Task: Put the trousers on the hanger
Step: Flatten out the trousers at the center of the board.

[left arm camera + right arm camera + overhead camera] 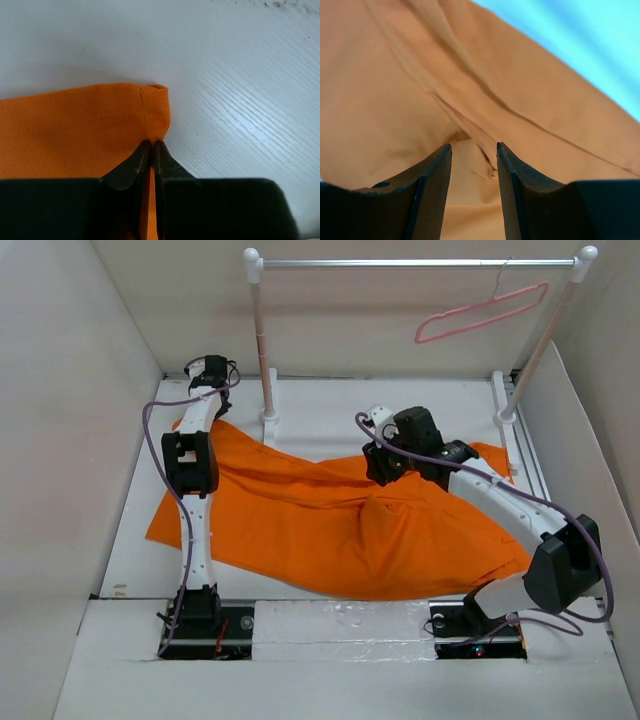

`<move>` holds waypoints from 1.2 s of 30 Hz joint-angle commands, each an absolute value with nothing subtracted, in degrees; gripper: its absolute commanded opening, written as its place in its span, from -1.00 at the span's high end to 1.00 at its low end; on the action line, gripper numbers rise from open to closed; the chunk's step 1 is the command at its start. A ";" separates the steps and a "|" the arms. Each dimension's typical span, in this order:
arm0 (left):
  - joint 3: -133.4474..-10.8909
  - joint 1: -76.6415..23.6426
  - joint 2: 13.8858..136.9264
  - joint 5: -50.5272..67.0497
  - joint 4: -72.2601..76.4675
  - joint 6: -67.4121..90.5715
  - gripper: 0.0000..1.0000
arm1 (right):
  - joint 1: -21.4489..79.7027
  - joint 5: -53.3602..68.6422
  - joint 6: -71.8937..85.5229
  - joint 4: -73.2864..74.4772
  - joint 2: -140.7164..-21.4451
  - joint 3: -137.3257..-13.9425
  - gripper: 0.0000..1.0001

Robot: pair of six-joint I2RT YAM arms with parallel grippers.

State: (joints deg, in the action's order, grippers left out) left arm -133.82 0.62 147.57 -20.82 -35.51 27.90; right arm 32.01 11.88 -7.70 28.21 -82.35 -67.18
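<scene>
The orange trousers (320,520) lie rumpled across the white table, reaching from left to right. The pale-pink hanger (480,315) hangs by its hook from the rail at the back right, empty. My left gripper (207,373) is at the trousers' far-left corner. In the left wrist view it (151,145) is shut on a hemmed corner of the cloth (75,125). My right gripper (381,470) is well above the trousers' far middle edge. In the right wrist view it (474,146) is open, with the cloth (420,75) below its empty fingers.
A metal rail (415,262) on two white posts (262,340) (540,340) stands across the back of the table. White walls close in the left, the right and the back. Bare table (240,75) lies beyond the held corner.
</scene>
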 commanded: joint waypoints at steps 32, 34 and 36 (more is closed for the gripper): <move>-94.74 1.41 93.77 -29.26 -27.68 33.75 1.00 | -13.18 15.47 24.16 -1.15 -97.63 -60.81 -0.39; -96.41 1.93 95.62 -29.97 -27.16 33.40 1.00 | -13.18 15.03 25.13 -0.88 -100.28 -62.22 -0.34; -97.99 2.46 98.33 -29.89 -27.42 33.75 1.00 | -13.18 14.07 26.71 -0.97 -102.81 -64.07 -0.29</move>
